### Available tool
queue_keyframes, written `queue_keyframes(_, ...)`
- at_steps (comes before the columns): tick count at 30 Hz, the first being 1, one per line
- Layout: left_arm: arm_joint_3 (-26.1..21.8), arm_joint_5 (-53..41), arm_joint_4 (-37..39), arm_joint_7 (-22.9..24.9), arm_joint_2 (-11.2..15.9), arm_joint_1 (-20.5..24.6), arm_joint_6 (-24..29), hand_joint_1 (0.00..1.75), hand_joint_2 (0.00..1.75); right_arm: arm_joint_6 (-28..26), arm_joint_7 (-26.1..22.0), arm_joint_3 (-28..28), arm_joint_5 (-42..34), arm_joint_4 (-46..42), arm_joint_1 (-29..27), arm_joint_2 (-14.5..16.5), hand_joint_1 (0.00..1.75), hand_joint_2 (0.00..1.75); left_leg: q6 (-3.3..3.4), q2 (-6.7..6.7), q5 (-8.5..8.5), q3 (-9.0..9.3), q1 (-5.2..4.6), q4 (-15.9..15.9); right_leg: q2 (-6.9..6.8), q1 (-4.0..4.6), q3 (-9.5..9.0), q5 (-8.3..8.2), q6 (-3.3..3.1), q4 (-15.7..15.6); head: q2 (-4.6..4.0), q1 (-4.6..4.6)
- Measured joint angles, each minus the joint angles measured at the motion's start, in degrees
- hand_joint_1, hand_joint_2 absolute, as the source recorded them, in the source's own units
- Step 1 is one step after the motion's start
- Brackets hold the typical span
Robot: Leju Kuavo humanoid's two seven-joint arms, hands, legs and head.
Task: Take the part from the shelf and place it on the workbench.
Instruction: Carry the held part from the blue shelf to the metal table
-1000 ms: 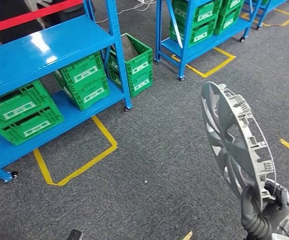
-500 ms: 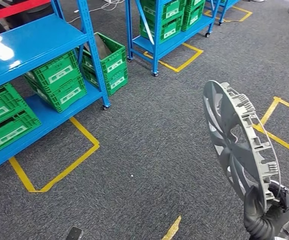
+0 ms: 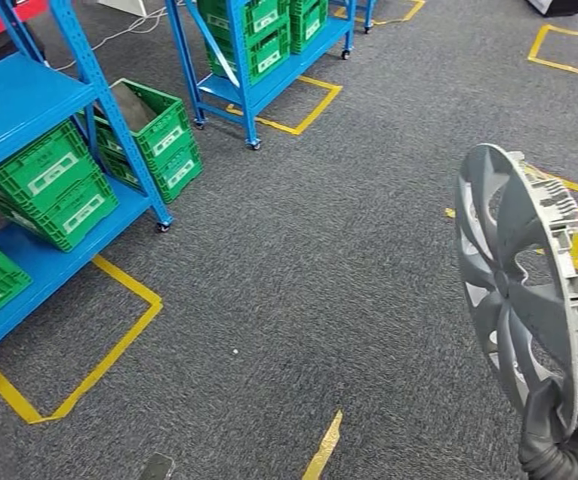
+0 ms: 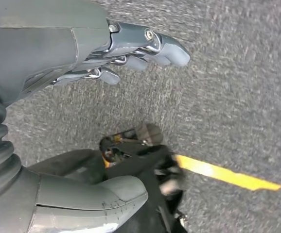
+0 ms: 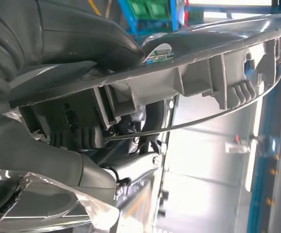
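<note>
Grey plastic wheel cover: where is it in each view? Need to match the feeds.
Head view: grey plastic wheel cover stands on edge at far right, its lower rim gripped by the right hand.
Right wrist view: its ribbed rim runs across the frame, close up.
Left wrist view: not in it.
Shared landmark: blue shelving with green crates.

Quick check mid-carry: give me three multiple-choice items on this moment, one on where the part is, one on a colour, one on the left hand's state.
1. Where is the wheel cover?
A. on a shelf
B. in the right hand
C. on the floor

2. What colour are the crates on the blue shelf?
A. green
B. red
C. grey

3. The left hand is:
A. gripping the cover
B. holding a crate
C. holding nothing

Key: 1 B, dark fingers grip its lower rim; 2 A, green plastic shows plainly; 3 C, its fingers lie apart above carpet.
</note>
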State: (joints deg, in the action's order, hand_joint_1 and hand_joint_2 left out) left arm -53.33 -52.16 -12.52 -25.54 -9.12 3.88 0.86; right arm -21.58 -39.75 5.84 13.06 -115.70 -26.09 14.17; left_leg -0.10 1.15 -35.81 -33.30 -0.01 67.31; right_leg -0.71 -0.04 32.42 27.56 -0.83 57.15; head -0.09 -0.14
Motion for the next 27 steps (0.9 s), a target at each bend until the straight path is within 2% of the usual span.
queue_keyframes(1,0.0,0.01,0.0,-0.08,-0.01,-0.07,-0.01,0.0,1.75,-0.1,-0.01,0.04,-0.07,-0.16,0.02,0.02,1.75,1.75,0.01,-0.5,-1.53,-1.51,0.01,3.73,0.68,0.1,0.21,-0.18,-0.2,0.01,0.0,0.01)
queue_keyframes(2,0.0,0.01,0.0,-0.15,-0.01,-0.14,-0.01,0.0,1.75,-0.15,-0.01,0.1,-0.13,-0.26,-0.02,0.02,1.75,1.75,0.08,-0.72,-2.12,-2.46,0.01,6.15,1.42,0.22,0.39,-0.35,-0.33,0.03,0.0,0.01)
queue_keyframes(3,0.0,0.01,0.0,-0.23,-0.01,-0.18,-0.01,0.0,1.75,-0.19,0.01,0.19,-0.16,-0.34,-0.07,0.02,1.75,1.75,0.22,-0.84,-1.5,-2.46,0.0,6.4,2.19,0.34,0.53,-0.53,-0.37,0.05,0.0,0.03)
queue_keyframes(4,0.0,-0.01,0.0,-0.34,-0.01,-0.19,-0.01,0.0,1.75,-0.23,0.02,0.27,-0.2,-0.43,-0.1,0.03,1.75,1.75,0.45,-1.04,0.12,-1.45,-0.01,4.46,2.97,0.43,0.61,-0.71,-0.35,0.06,0.0,0.02)
queue_keyframes(5,0.0,-0.03,0.0,-0.46,0.01,-0.16,-0.01,0.0,1.75,-0.26,0.03,0.33,-0.26,-0.55,-0.13,0.04,1.75,1.75,0.8,-1.71,2.35,0.32,-0.04,0.83,3.72,0.48,0.66,-0.87,-0.27,0.07,0.0,0.02)
queue_keyframes(7,-0.01,-0.32,0.0,-0.69,0.14,-0.11,0.01,0.0,1.75,-0.33,0.0,0.37,-0.43,-0.82,-0.05,0.09,1.75,1.75,1.48,-4.12,5.47,3.68,-0.08,-6.44,5.02,0.57,0.92,-1.21,0.07,0.23,0.0,0.05)
queue_keyframes(8,-0.01,-0.54,0.0,-0.73,0.19,-0.06,0.03,0.0,1.75,-0.44,-0.01,0.35,-0.54,-0.93,-0.02,0.12,1.75,1.75,1.62,-5.02,6.02,4.54,-0.12,-8.61,5.57,0.51,1.24,-1.42,0.37,0.38,0.0,0.04)
queue_keyframes(9,-0.01,-0.8,0.0,-0.75,0.24,-0.01,0.08,0.0,1.75,-0.61,-0.01,0.34,-0.61,-1.02,-0.02,0.14,1.75,1.75,1.64,-5.34,5.98,4.79,-0.19,-9.52,6.08,0.41,1.62,-1.68,0.73,0.47,0.0,0.04)
queue_keyframes(11,-0.01,-1.11,0.0,-0.76,0.21,0.08,0.24,0.0,1.75,-1.17,0.01,0.33,-0.68,-1.28,-0.24,0.15,1.75,1.75,1.63,-4.29,6.3,4.74,-0.15,-10.28,6.89,0.17,2.39,-2.12,1.45,0.59,0.0,-0.02)
queue_keyframes(12,-0.03,-1.18,0.0,-0.78,0.22,0.12,0.35,0.0,1.75,-1.49,0.01,0.3,-0.68,-1.48,-0.37,0.15,1.75,1.75,1.78,-3.68,6.63,4.71,-0.04,-10.59,6.38,0.17,2.87,-1.77,1.76,1.04,0.0,0.07)
queue_keyframes(13,-0.05,-1.2,0.0,-0.8,0.26,0.14,0.44,0.0,1.75,-1.76,-0.01,0.19,-0.71,-1.7,-0.41,0.14,1.75,1.75,1.94,-2.96,6.97,4.64,0.11,-10.89,5.3,0.19,3.7,-0.68,2.08,2.48,0.0,0.24)
queue_keyframes(15,-0.14,-1.25,0.0,-0.84,0.39,0.11,0.55,0.0,1.75,-1.91,-0.04,-0.2,-1.01,-2.01,-0.26,0.13,1.75,1.75,2.14,-1.42,7.3,4.41,0.19,-11.1,2.45,-0.01,6.42,3.12,2.82,8.63,0.0,0.55)
queue_keyframes(16,-0.23,-1.27,0.0,-0.85,0.46,0.04,0.56,0.0,1.75,-1.76,-0.04,-0.47,-1.26,-2.1,-0.18,0.13,1.75,1.75,2.13,-0.6,7.37,4.27,0.19,-11.06,1.64,-0.26,7.92,4.98,3.22,12.46,0.0,0.62)
queue_keyframes(17,-0.34,-1.29,0.0,-0.86,0.53,-0.01,0.56,0.0,1.75,-1.56,-0.02,-0.69,-1.51,-2.15,-0.17,0.13,1.75,1.75,2.07,0.2,7.41,4.15,0.19,-11.01,1.22,-0.53,8.89,6.02,3.56,15.27,0.0,0.6)
queue_keyframes(18,-0.45,-1.32,0.0,-0.87,0.58,-0.03,0.56,0.0,1.75,-1.34,0.0,-0.93,-1.68,-2.25,-0.23,0.12,1.75,1.75,2.0,0.99,7.44,4.07,0.21,-10.98,0.93,-0.82,8.92,6.07,3.87,16.22,0.0,0.62)
queue_keyframes(19,-0.55,-1.36,0.0,-0.89,0.62,0.0,0.56,0.0,1.75,-1.17,0.02,-1.19,-1.79,-2.4,-0.27,0.1,1.75,1.75,1.9,1.7,7.46,4.02,0.26,-10.93,0.64,-1.1,7.81,5.15,4.12,14.92,0.0,0.61)
queue_keyframes(20,-0.61,-1.4,0.0,-0.91,0.63,0.05,0.56,0.0,1.75,-1.09,0.02,-1.43,-1.85,-2.62,-0.27,0.09,1.75,1.75,1.75,2.36,7.43,4.02,0.32,-10.87,0.13,-1.35,5.66,3.55,4.32,11.63,0.0,0.61)
queue_keyframes(21,-0.66,-1.44,0.0,-0.92,0.67,0.11,0.56,0.0,1.75,-1.03,0.02,-1.67,-1.91,-2.89,-0.21,0.07,1.75,1.75,1.47,2.95,7.36,4.05,0.3,-10.78,-1.06,-1.46,3.2,2.3,4.51,7.51,0.0,0.61)
queue_keyframes(22,-0.74,-1.49,0.0,-0.93,0.72,0.16,0.56,0.0,1.75,-0.92,0.0,-1.93,-1.99,-3.16,-0.11,0.06,1.75,1.75,1.09,3.44,7.23,4.0,0.2,-10.57,-2.12,-1.43,1.07,1.4,4.34,3.98,0.0,0.65)
queue_keyframes(23,-0.83,-1.58,0.0,-0.94,0.78,0.2,0.56,0.0,1.75,-0.78,-0.01,-2.22,-2.08,-3.43,-0.07,0.01,1.75,1.75,0.69,3.88,7.15,3.97,0.06,-10.41,-2.87,-1.3,-0.24,1.02,3.93,1.68,0.0,0.61)
queue_keyframes(24,-0.91,-1.67,0.0,-0.95,0.84,0.24,0.55,0.0,1.75,-0.58,-0.01,-2.55,-2.15,-3.65,-0.08,-0.1,1.75,1.75,0.31,4.31,7.13,3.93,-0.1,-10.27,-3.26,-1.11,-0.68,1.1,3.41,0.75,0.0,0.58)
queue_keyframes(26,-1.02,-1.87,0.0,-0.95,0.83,0.3,0.47,0.0,1.75,-0.26,-0.01,-3.38,-2.09,-4.08,-0.28,-0.49,1.75,1.75,-0.27,5.15,7.09,3.91,-0.07,-10.16,-2.16,-0.89,-0.38,0.85,2.2,0.79,0.0,0.47)
queue_keyframes(27,-1.07,-1.93,0.0,-0.95,0.78,0.36,0.42,0.0,1.75,-0.21,-0.01,-3.88,-1.88,-4.35,-0.38,-0.75,1.75,1.75,-0.55,4.77,6.62,3.8,0.09,-9.75,-1.66,-0.85,-0.22,0.69,1.76,0.77,0.0,0.44)
